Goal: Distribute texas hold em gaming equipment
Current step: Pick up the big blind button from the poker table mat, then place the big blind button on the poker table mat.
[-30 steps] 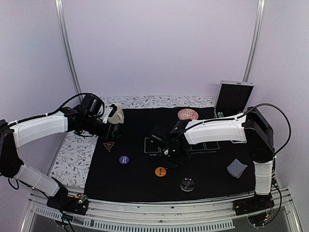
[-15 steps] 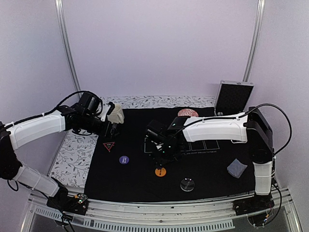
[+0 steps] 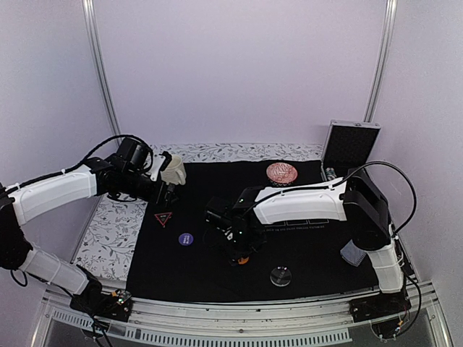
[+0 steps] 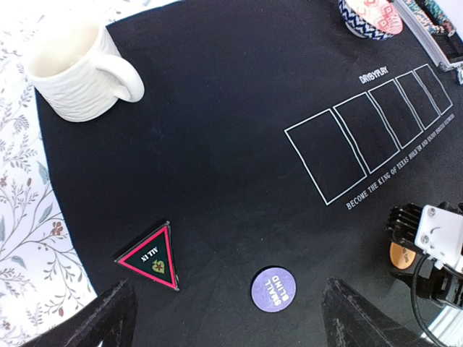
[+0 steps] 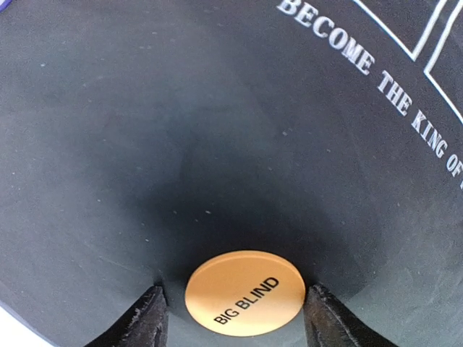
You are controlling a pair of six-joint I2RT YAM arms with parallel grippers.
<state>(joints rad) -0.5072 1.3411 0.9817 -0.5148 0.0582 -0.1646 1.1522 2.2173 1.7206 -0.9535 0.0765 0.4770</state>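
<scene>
The left arm [image 3: 61,189] and right arm [image 3: 300,204] have white shells, black joints and looping black cables; the right gripper [image 5: 235,322] is black-fingered.

On the mat [image 3: 181,278], the mug [image 3: 172,170] stands at the far-left corner and the bowl [image 3: 281,172] at the far edge. A case [image 3: 349,147] stands behind the far-right corner. The triangle marker [image 3: 163,218] lies in front of the mug. The small-blind disc [image 3: 186,238] is just right of it and nearer, and the big-blind disc [image 5: 244,292] is further right. A third disc [image 3: 281,275] lies closest to the front edge. The cards [image 3: 352,253] lie at the right.
</scene>
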